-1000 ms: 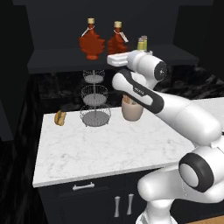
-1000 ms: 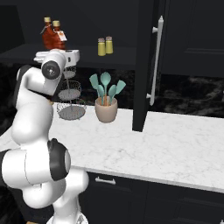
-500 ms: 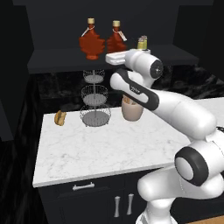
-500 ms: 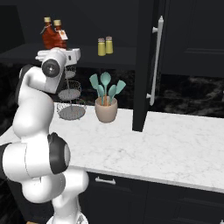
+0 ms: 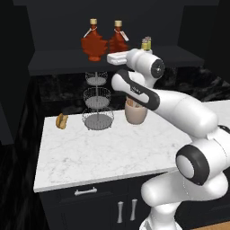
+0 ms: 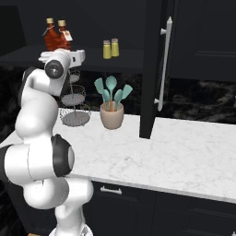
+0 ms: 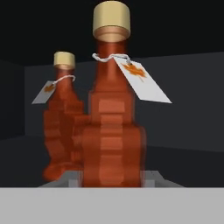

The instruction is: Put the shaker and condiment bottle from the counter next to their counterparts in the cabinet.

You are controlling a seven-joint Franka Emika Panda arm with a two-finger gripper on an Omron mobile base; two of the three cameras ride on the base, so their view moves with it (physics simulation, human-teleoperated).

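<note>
Gripper (image 7: 111, 181) clamped on syrup bottle (image 7: 111, 131) at cabinet shelf (image 5: 54, 67), leaf-shaped bottle (image 7: 61, 131) just beside, two shakers (image 6: 110, 48) farther along.

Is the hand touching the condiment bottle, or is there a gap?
Touching. In the hand view the condiment bottle stands between the finger tips of the hand, which press against both of its lower sides.
</note>
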